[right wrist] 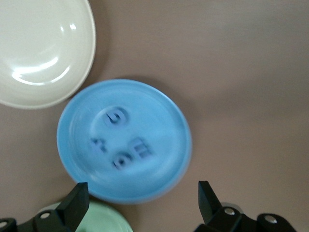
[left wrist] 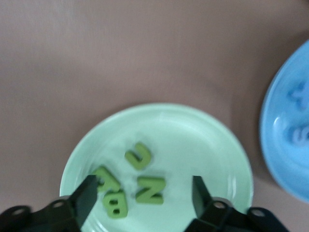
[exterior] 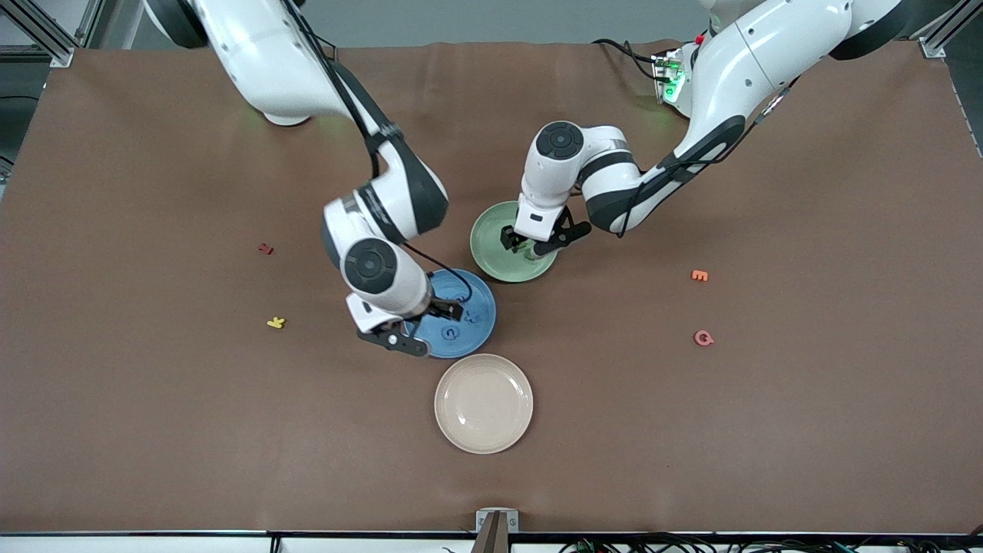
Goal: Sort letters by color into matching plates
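Note:
Several green letters lie in the pale green plate (left wrist: 193, 140); a J (left wrist: 139, 155), an N (left wrist: 150, 189) and a B (left wrist: 116, 203) are among them. My left gripper (left wrist: 142, 198) hangs open just over them with nothing between its fingers. In the front view this gripper (exterior: 519, 244) is over the green plate (exterior: 484, 230). The blue plate (right wrist: 164, 121) holds several blue letters, such as a G (right wrist: 115, 116) and an E (right wrist: 143, 148). My right gripper (right wrist: 141, 200) is open and holds nothing. It hovers over the blue plate's (exterior: 476, 307) edge in the front view (exterior: 441, 311).
A cream plate (exterior: 483, 403) with nothing in it sits nearer the front camera than the blue plate. Loose letters lie on the brown mat: red (exterior: 266, 248) and yellow (exterior: 276, 322) toward the right arm's end, orange (exterior: 699, 275) and pink (exterior: 703, 337) toward the left arm's end.

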